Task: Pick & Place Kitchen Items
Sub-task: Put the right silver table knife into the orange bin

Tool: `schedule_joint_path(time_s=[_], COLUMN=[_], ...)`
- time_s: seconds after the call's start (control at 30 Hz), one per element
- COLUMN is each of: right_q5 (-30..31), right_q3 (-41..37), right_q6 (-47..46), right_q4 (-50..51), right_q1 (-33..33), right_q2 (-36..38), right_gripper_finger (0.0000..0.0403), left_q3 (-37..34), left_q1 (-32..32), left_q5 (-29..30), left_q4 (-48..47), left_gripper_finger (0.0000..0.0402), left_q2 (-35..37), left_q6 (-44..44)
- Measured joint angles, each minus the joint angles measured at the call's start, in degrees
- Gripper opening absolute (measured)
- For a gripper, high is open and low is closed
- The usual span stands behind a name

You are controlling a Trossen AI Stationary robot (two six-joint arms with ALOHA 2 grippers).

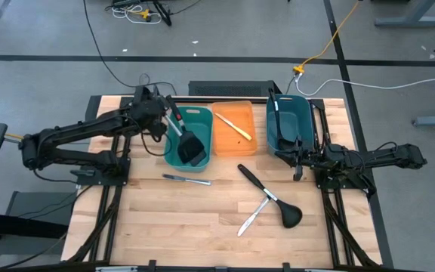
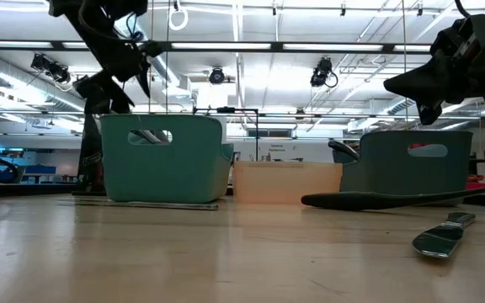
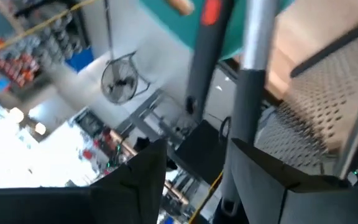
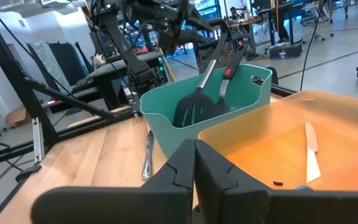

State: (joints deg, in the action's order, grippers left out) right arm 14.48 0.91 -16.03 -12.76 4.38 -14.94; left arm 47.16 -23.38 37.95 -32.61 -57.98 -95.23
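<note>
Two black spatulas [image 1: 191,148] lean in the left teal bin [image 1: 174,157], heads on its floor and handles up against its far-left rim. One has a silver handle [image 3: 250,74], the other a red-tipped handle [image 3: 209,25]. My left gripper [image 1: 171,115] is open at the handles' upper ends, and the silver handle runs between its fingers [image 3: 197,149]. My right gripper [image 1: 297,168] is shut and empty beside the right teal bin [image 1: 305,113]. A black ladle [image 1: 272,198] and two silver knives [image 1: 186,179] [image 1: 254,217] lie on the table. A cream-handled knife [image 1: 232,125] lies in the orange bin [image 1: 225,147]. My left gripper stands open around the silver spatula handle [image 3: 241,155], which runs close along the inner side of one finger [image 3: 272,180]. I cannot tell whether that finger touches it. The spatula stays leaning in the left teal bin.
The three bins stand in a row at the table's far side, the orange one [image 2: 285,181] in the middle. A dark utensil [image 1: 276,107] lies in the right teal bin. The ladle crosses one knife at centre right. Bare wood [image 1: 165,219] runs along the table's near edge.
</note>
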Motion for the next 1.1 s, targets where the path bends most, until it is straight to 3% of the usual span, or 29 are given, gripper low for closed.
schedule_joint_path(time_s=[0.13, 0.27, 0.4, 0.53, 0.6, 0.77, 0.93, 1.1], right_q5=[-0.29, -0.54, -0.54, -0.54, -0.52, -0.46, -0.5, -0.98], right_q3=[0.02, 0.02, 0.02, 0.02, 0.02, 0.02, 0.02, 0.02], right_q6=[0.0, 0.15, 0.46, 1.26, 1.51, 1.7, 1.84, 1.55], right_q4=[0.0, 0.02, 0.0, -0.02, -0.06, -0.15, -0.62, -0.57], right_q1=[0.02, 0.02, 0.02, 0.02, 0.02, 0.02, 0.02, 0.02], right_q2=[0.0, 0.0, 0.0, 0.0, 0.0, 0.0, 0.02, 0.02], right_gripper_finger=[0.0009, 0.0009, 0.0009, 0.0009, 0.0009, 0.0009, 0.0009, 0.0009], left_q3=[0.51, 4.61, 13.0, 18.41, 17.79, 6.91, -9.65, -19.69], left_q1=[3.04, 9.12, 16.06, 19.48, 20.5, 23.57, 24.65, 24.68], left_q5=[-1.33, -5.82, -15.07, -33.28, -37.36, -38.27, -26.56, -22.45], left_q4=[-0.06, -0.94, -5.26, -4.54, -3.79, 3.1, 14.39, 17.04], left_gripper_finger=[0.0184, 0.0184, 0.017, 0.0129, 0.0099, 0.0011, 0.0005, 0.0003], left_q2=[4.46, 10.27, 14.42, 17.04, 18.28, 24.7, 37.88, 47.08], left_q6=[4.81, 17.34, 41.95, 72.57, 79.06, 83.64, 85.83, 88.88])
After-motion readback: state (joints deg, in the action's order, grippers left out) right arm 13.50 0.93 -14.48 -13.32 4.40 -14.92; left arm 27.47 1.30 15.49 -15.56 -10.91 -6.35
